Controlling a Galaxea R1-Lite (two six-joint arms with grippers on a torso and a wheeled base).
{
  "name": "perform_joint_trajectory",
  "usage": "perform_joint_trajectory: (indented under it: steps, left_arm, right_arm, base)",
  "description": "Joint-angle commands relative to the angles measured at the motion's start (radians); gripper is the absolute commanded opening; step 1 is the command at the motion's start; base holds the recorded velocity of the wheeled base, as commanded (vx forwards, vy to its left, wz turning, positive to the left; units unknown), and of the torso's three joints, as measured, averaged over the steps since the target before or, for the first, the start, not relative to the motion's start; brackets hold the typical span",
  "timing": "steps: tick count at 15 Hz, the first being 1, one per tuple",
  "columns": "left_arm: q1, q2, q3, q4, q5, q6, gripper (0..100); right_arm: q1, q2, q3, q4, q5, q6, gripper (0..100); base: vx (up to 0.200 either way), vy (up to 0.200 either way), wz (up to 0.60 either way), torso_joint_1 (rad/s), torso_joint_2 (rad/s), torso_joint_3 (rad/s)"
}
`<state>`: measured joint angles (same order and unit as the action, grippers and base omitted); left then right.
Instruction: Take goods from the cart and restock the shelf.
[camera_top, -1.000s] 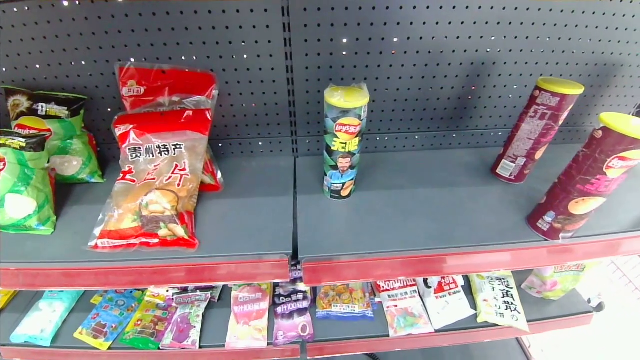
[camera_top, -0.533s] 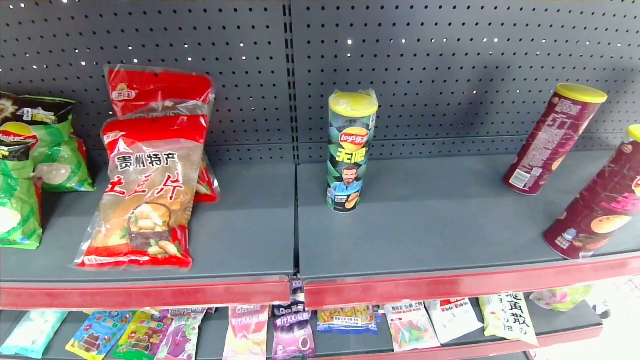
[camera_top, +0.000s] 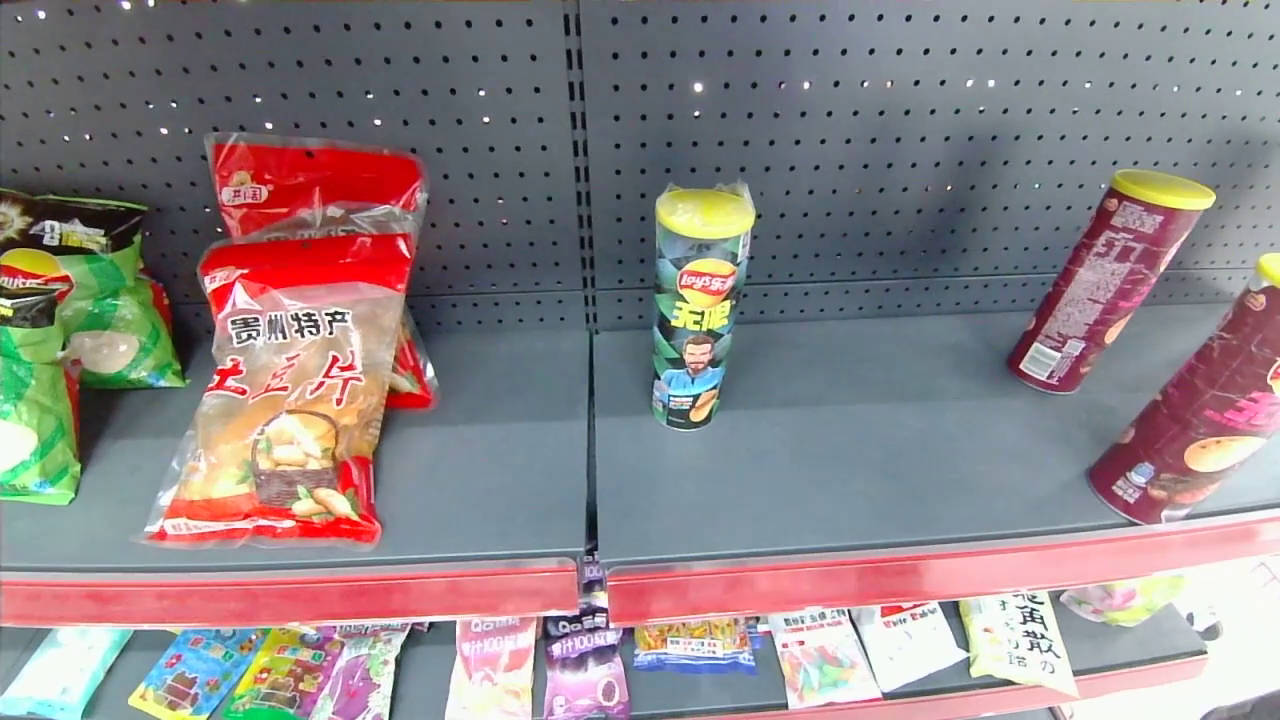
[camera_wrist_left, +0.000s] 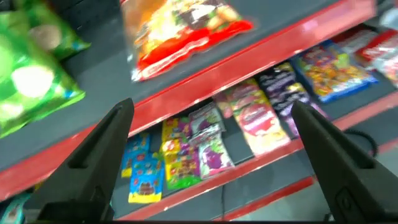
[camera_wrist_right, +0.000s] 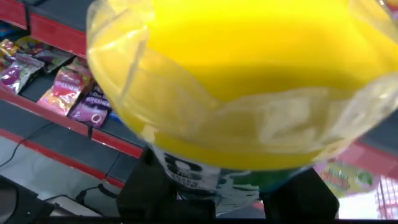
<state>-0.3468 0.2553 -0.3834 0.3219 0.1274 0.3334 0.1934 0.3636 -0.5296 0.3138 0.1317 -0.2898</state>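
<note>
The right hand (camera_wrist_right: 217, 190) is clamped on a yellow-lidded can (camera_wrist_right: 249, 81). Its dark fingers (camera_wrist_right: 146, 193) press the green-and-black printed body from either side, below a lid wrapped in clear film. This can is held out in front of the shelving, with red front edges and a row of small packets (camera_wrist_right: 59, 87) showing beyond it. The left hand (camera_wrist_left: 211, 109) is spread wide, with nothing between its two dark fingers (camera_wrist_left: 93, 162). It hangs before the red front edge of the upper shelf (camera_wrist_left: 102, 59), with the lower tier's packets beyond it. In the head view the upper shelf carries a green can (camera_top: 700, 310), which stands upright near the middle of its length, about halfway between the back panel (camera_top: 900, 120) and the front edge, with bare shelf around it. Toward the right end stand two yellow-lidded cans well apart from it: a rear maroon can (camera_top: 1105, 280) nearer the back and a front maroon can (camera_top: 1190, 400) close to the front edge. On the left half a front red bag (camera_top: 290, 390) of potato slices is propped before a rear red bag (camera_top: 310, 180) that rests against the back panel. Green bags (camera_top: 40, 400) are at the left end. Below, the lower shelf (camera_top: 1120, 625) holds its packets in a row along the front edge.
</note>
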Motion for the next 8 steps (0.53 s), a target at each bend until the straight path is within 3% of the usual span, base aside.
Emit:
perform_joint_trajectory:
  steps: [1,3,6,7,8]
  left_arm:
    - [-0.008,0.211,-0.015,-0.129,-0.081,0.003,100]
    - [-0.008,0.473,-0.043,-0.374,-0.204,-0.039,100]
    - [-0.024,0.851,-0.138,-0.728,-0.275,-0.059,100]
    - [-0.037,0.946,-0.207,-0.782,-0.281,-0.077,100]
    - [-0.083,1.021,-0.284,-0.782,-0.298,-0.111,100]
  right_arm:
    - [0.018,0.127,-0.059,-0.056,0.039,-0.031,0]
    - [0.018,0.147,-0.047,-0.088,0.042,-0.019,0]
    - [0.020,0.107,0.014,-0.088,0.060,-0.008,0]
    - [0.018,0.104,0.016,-0.088,0.072,-0.005,0]
    - [0.018,0.106,0.002,-0.090,0.074,0.004,0]
  base:
    - [0.000,0.000,0.00,0.000,0.00,0.000]
    - [0.000,0.000,0.00,0.000,0.00,0.000]
    - [0.000,0.000,0.00,0.000,0.00,0.000]
    - [0.000,0.000,0.00,0.000,0.00,0.000]
    - [0.000,0.000,0.00,0.000,0.00,0.000]
